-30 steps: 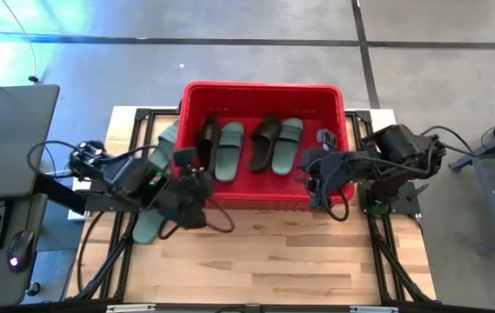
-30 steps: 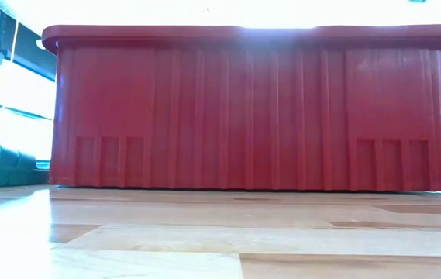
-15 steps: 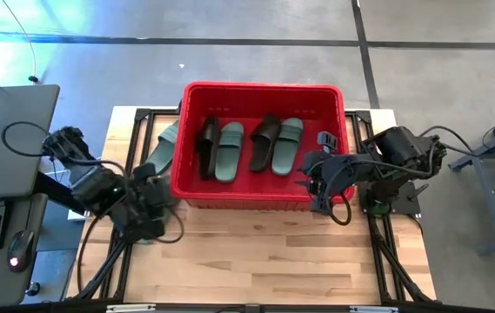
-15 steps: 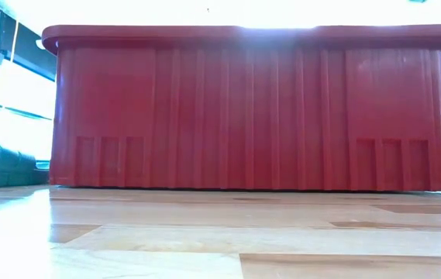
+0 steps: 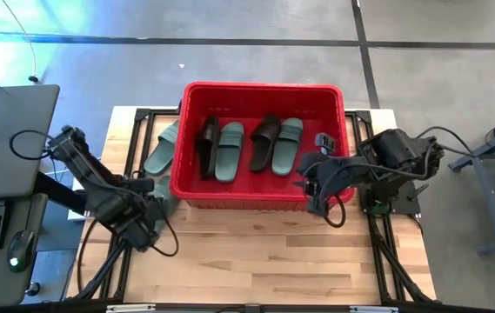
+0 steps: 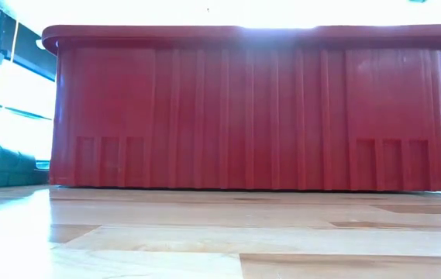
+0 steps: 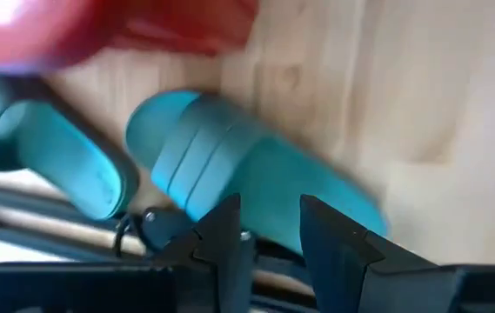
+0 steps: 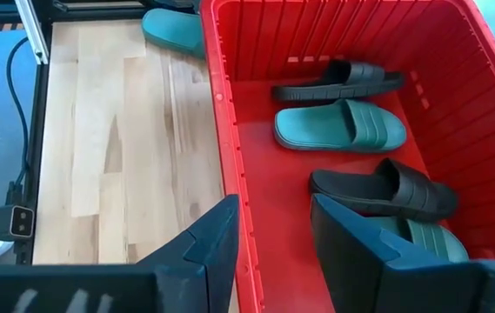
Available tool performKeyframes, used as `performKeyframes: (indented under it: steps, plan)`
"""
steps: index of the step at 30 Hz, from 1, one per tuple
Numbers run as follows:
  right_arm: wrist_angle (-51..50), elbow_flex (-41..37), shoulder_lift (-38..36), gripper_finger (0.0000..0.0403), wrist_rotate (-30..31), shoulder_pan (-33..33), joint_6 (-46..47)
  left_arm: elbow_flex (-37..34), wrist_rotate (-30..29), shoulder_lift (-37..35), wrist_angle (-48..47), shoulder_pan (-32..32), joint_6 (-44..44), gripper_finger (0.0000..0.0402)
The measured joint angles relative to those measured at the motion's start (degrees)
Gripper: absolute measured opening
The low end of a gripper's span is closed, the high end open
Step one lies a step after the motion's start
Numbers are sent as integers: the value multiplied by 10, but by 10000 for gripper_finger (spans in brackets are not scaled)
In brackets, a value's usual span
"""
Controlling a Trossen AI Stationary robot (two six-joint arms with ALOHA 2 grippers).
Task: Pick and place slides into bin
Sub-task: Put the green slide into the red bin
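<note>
While you look from above, your bin [image 5: 263,96] sits at the table's [image 5: 256,261] far middle, filling the low view wall to wall. Four slides lie flat inside it in a row: black slide [image 5: 208,146], green slide [image 5: 229,151], second black slide [image 5: 265,142], second green slide [image 5: 287,145].

Outside the bin, just beside its left wall, you have two more green ones. One outer slide [image 5: 162,149] lies clear in the high view. The other, the near slide [image 7: 238,169], shows plainly only in your left wrist view, flat on the wood, strap ribs up.

Your left gripper [image 5: 147,217] hangs at the table's left edge, near the bin's front-left corner. Its fingers [image 7: 221,239] stand apart with a gap between them and nothing in it. The near slide lies just ahead of the tips, apart from them as far as you can tell.

Your right gripper [image 5: 317,187] waits at the bin's right front corner, over the rim. Its fingers [image 8: 217,239] are parted and hold nothing; the bin wall runs between them below, and the four slides lie well ahead inside.
</note>
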Motion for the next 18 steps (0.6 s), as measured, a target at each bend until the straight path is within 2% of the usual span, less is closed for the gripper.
performKeyframes:
  steps: [8,18]
  plan:
    - [-1,0,20,134,-2,0,0,-90,44,0,0,1,10,104]
    - [-1,0,48,134,-5,0,-3,-97,39,0,0,1,15,104]
